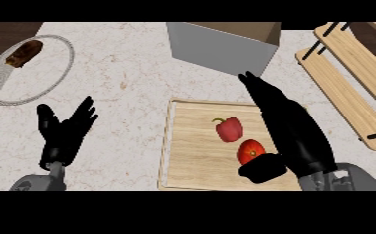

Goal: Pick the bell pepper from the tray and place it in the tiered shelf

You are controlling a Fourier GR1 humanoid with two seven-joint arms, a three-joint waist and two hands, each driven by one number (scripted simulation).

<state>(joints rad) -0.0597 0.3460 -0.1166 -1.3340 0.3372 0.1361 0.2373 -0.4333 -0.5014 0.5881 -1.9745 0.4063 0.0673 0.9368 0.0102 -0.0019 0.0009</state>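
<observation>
Your right hand (294, 128) lies open over the right side of the wooden tray (191, 168), fingers straight and pointing far, just right of the bell pepper (229, 129) and a tomato (249, 151). Your left hand (64, 131) rests open at near left on the bench (125, 68). The tiered shelf (341, 73) stands far right.

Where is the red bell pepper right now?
In the head view, the bell pepper lies on the wooden tray, right of centre, just above the tomato and left of the right hand.
</observation>
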